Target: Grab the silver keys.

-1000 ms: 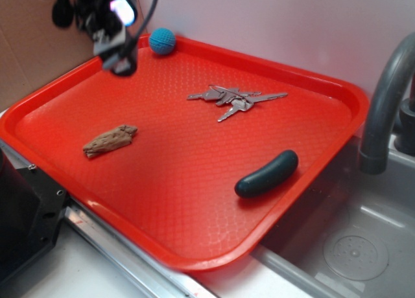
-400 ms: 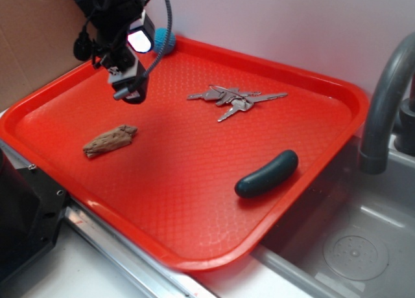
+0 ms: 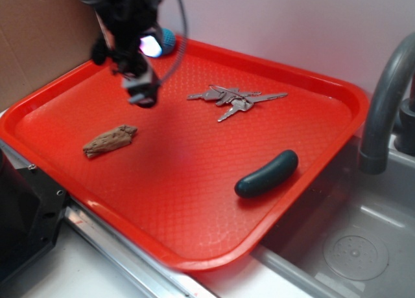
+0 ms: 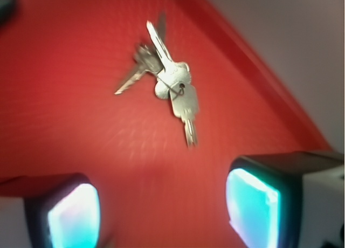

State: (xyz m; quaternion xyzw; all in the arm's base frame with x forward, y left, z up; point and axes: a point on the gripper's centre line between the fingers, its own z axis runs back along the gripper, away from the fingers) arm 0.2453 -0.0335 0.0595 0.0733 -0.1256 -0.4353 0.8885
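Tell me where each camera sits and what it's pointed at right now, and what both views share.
Exterior: off the tray's near corner, raised, looking down across it toward the wall; shows the arm and gripper above the tray's left part.
Wrist: on the arm, looking down past its two fingers at the tray; jaws apart, nothing between them.
Shared: the silver keys lying on the red tray, ahead of the gripper.

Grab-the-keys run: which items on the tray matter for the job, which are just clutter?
Part of the job:
- silver keys, lying fanned out on the tray, untouched
- tool, above the tray, left of the keys in the exterior view, open in the wrist view

Just lying about:
- brown wood chunk
- dark pickle
- blue ball, back corner
- red tray
- grey faucet
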